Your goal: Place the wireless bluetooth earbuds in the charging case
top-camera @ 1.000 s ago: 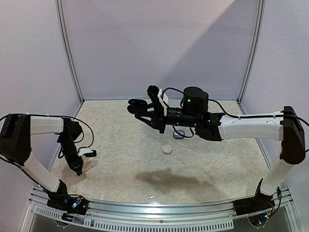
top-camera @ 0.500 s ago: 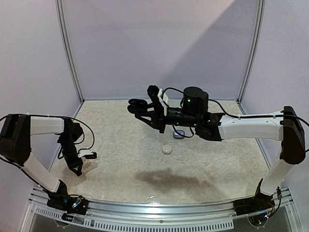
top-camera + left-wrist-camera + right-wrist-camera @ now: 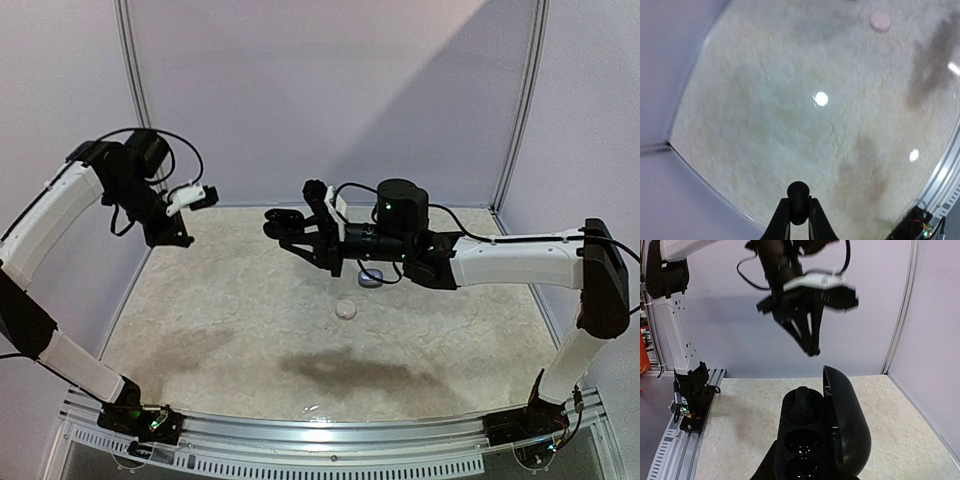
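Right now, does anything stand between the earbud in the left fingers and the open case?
Nothing visible does: only open air lies between the black earbud and the case, whose lid stands aside.

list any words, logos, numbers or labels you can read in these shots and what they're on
No readable text in any view.
Black charging case: plain, no logo shows.
Black earbud: no marking shows.
Right arm's white link: no lettering visible.
Pale round item: too small to tell.
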Motion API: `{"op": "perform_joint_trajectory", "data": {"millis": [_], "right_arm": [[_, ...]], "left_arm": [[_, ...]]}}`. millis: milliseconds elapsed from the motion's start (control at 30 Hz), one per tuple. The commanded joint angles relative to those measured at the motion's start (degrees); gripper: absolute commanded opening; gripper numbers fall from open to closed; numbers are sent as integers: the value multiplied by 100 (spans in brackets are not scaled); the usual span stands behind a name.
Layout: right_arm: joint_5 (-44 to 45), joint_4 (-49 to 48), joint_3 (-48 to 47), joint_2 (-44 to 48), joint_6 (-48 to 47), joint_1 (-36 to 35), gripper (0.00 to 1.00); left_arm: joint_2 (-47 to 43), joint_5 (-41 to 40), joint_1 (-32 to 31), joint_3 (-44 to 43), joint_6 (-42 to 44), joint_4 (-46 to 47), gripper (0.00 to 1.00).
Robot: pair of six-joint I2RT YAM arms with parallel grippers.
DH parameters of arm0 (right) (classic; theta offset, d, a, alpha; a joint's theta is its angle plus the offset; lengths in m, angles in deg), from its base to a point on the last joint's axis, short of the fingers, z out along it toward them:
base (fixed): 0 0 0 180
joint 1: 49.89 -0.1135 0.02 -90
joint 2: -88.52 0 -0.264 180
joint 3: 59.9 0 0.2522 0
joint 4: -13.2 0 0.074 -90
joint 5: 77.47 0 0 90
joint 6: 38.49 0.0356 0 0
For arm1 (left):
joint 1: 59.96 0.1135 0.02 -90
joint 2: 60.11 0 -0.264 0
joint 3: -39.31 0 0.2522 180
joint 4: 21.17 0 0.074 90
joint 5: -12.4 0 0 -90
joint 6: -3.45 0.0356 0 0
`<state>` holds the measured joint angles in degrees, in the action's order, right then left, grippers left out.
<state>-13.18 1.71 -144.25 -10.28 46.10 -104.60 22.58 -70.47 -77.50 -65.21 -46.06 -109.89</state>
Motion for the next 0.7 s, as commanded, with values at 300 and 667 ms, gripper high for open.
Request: {"op": "perform_joint_trajectory", "data": {"millis": [300, 667], "right_arm": [[-797, 542, -1048, -885, -321, 42, 9], [-800, 565, -1209, -1003, -292, 47, 10]], "left_arm": [[735, 184, -2134, -3345, -523, -2647, 0], [986, 84, -3171, -3220, -303, -2649, 0]]}}
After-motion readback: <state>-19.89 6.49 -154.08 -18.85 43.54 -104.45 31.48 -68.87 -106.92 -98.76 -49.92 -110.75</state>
